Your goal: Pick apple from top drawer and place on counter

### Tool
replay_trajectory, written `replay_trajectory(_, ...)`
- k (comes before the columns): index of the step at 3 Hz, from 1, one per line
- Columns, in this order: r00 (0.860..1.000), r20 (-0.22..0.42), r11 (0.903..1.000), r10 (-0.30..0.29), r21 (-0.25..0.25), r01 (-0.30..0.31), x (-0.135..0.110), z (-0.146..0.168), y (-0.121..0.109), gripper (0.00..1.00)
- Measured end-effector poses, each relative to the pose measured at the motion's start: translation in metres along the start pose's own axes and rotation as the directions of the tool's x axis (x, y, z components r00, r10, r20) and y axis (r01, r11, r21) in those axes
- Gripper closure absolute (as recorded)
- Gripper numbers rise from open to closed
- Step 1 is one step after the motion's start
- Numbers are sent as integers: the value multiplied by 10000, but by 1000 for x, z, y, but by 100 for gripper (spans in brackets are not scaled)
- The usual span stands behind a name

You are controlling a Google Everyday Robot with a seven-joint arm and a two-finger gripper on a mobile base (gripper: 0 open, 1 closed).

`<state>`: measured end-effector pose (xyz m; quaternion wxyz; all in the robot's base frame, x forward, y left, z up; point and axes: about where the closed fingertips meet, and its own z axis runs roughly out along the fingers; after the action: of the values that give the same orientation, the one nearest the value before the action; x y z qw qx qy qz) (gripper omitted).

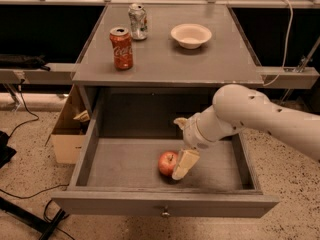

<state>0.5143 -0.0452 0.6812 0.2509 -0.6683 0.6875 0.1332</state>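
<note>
**Step in hand:** approach to grasp. The gripper (183, 156) sat inside the open top drawer (125, 164), touching or just beside the right side of the apple (167, 163). The apple lay on the drawer floor near the front. The gripper was open.

**Next move, as judged:** centre on the apple, close, raise, and transfer it to the counter surface (165, 59).

**Legible writing:** Coca-Cola script on the red can (121, 48).

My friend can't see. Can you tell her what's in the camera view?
The robot's gripper is down inside the open top drawer, right beside a red apple. On the counter above stand a Coca-Cola can, a silver can and a white bowl.
</note>
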Motion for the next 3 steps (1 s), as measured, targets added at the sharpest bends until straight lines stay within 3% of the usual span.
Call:
replay_trajectory(2,9998,165,9996,119,-272,-115,13,65,28,0)
replay_trajectory(3,9990,312,9988,315,-389,-302,19,81,36,18)
